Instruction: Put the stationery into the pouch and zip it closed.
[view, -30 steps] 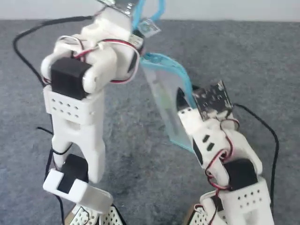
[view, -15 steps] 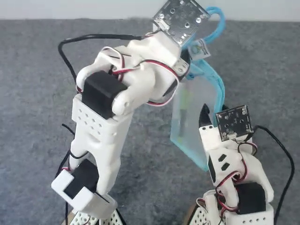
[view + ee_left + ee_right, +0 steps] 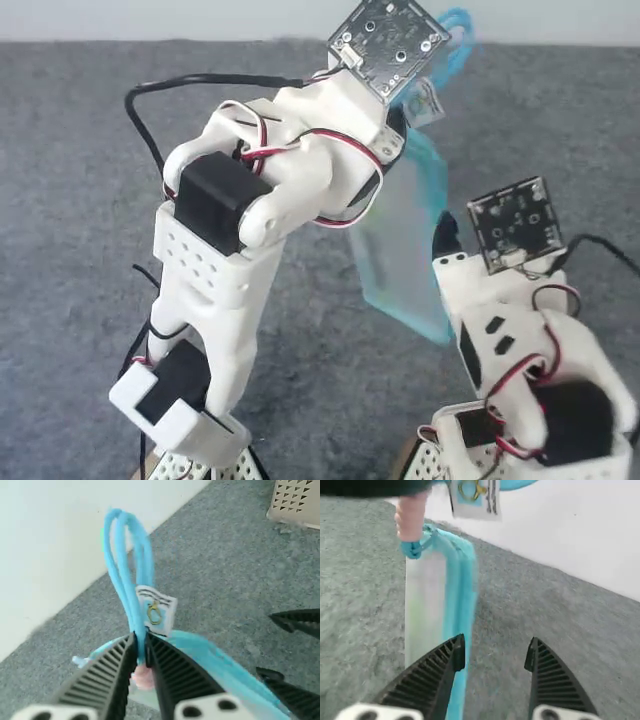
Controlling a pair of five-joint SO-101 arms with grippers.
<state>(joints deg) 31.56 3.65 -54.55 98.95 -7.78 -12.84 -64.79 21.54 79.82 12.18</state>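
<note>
One tool (image 3: pixel 141 642) tight on pouch cord (image 3: pixel 132 607)

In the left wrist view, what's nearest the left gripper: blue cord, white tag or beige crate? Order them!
1. blue cord, pinched in the left gripper.
2. white tag, just past the fingertips.
3. beige crate, far off, well beyond both.

Pouch (image 3: pixel 410 250) half hidden
Left arm (image 3: pixel 300 170) covers its top in the high view; whatever's inside is just a blur.
</note>
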